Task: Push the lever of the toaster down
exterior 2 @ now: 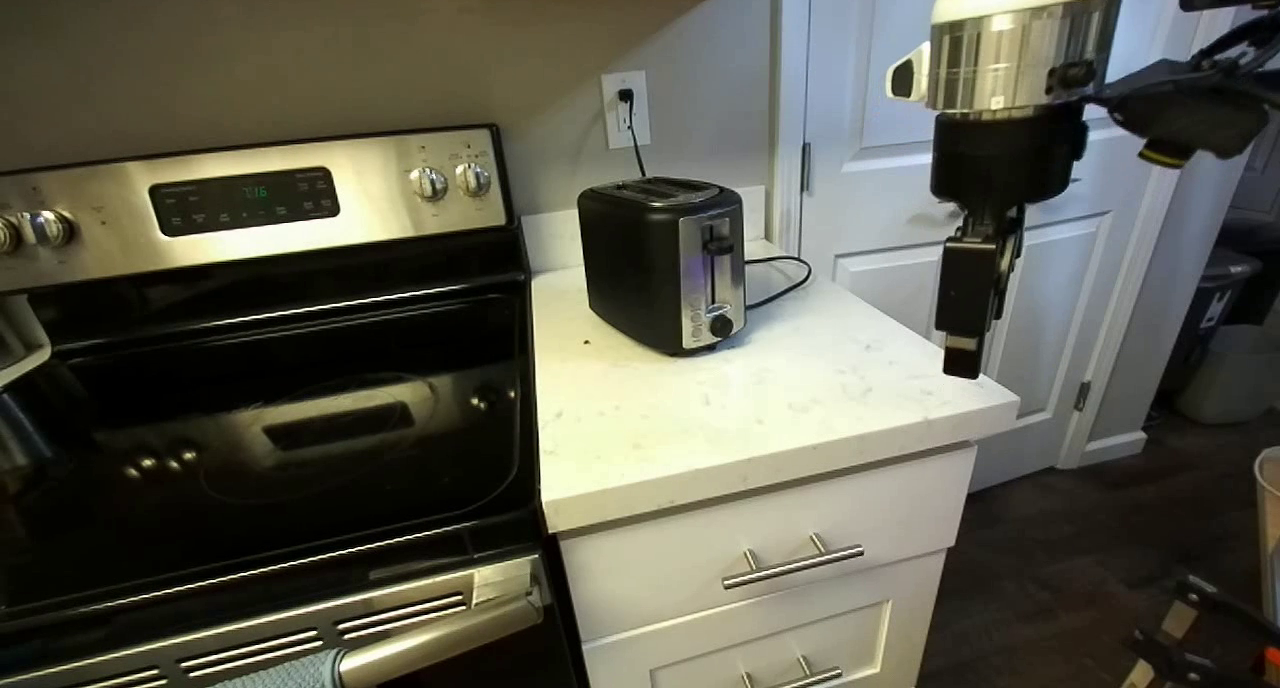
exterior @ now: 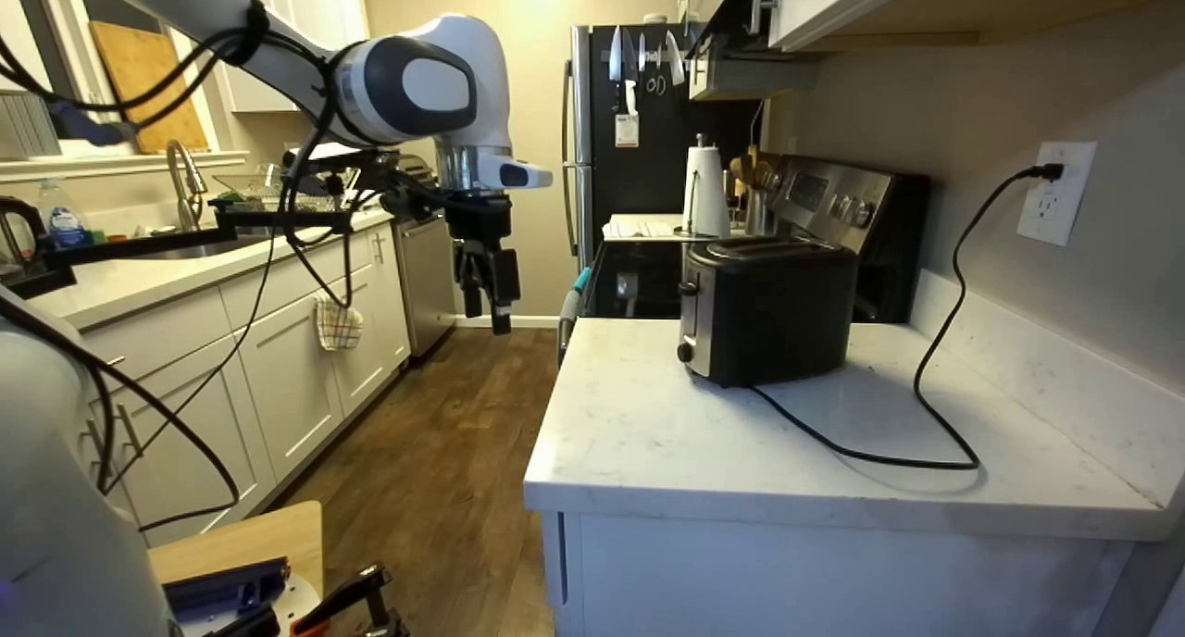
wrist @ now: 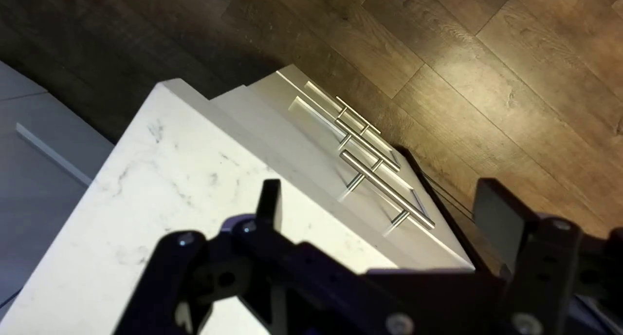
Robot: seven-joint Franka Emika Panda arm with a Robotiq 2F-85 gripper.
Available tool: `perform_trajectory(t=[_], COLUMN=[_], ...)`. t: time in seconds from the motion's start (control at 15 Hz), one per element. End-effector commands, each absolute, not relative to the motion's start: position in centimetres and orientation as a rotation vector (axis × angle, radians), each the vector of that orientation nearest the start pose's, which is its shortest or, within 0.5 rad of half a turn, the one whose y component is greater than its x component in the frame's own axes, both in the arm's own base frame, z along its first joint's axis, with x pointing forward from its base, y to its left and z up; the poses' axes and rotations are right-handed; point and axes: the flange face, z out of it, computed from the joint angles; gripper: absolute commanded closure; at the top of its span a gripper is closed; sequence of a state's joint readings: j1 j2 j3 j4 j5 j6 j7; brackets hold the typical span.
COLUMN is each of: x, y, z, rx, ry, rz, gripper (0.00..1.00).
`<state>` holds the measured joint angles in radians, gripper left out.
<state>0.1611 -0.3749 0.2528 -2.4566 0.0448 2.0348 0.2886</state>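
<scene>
The black toaster (exterior: 782,313) stands upright on the white countertop, and it also shows in an exterior view (exterior 2: 635,268). Its lever (exterior 2: 718,247) is a small black tab on the silver end face, near the top of its vertical slot. The lever also shows in an exterior view (exterior: 688,288), above a round black knob. My gripper (exterior: 488,294) hangs pointing down, apart from the toaster, off the lever's side; it also shows in an exterior view (exterior 2: 968,313). In the wrist view my gripper (wrist: 384,208) has its fingers wide apart with nothing between them. The toaster is out of the wrist view.
The countertop (wrist: 194,179) has an edge below my gripper, with drawer handles (wrist: 387,189) beneath. The toaster's black cord (exterior: 926,461) runs to a wall outlet (exterior: 1058,193). A stove (exterior 2: 280,388) adjoins the counter. A paper towel roll (exterior: 706,193) stands beyond the toaster.
</scene>
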Motion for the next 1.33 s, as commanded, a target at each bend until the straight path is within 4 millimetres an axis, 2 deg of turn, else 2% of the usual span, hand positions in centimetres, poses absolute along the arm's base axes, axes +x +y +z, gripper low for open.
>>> perform_trajectory(t=[0.0,0.33,0.4,0.47,0.6,0.67,1.07,1.13,1.27], x=[37.7,39.1,39.6,39.9,40.5,39.0,40.0,40.2,40.8], y=[16.0,13.7,13.1,12.7,12.0,11.0,8.3,7.9,7.4], z=[44.5,46.2,46.5,46.8,47.7,49.5,53.4,53.7,54.0], rx=[-3.181,-3.17,-3.169,-3.168,-3.156,-3.15,-3.11,-3.106,-3.1], ry=[-0.027,0.074,0.087,0.099,0.129,0.147,0.238,0.25,0.273], rz=[-0.025,-0.131,-0.159,-0.183,-0.239,-0.267,-0.426,-0.434,-0.44], gripper=[0.0,0.0,0.25,0.26,0.39,0.46,0.85,0.93,1.0])
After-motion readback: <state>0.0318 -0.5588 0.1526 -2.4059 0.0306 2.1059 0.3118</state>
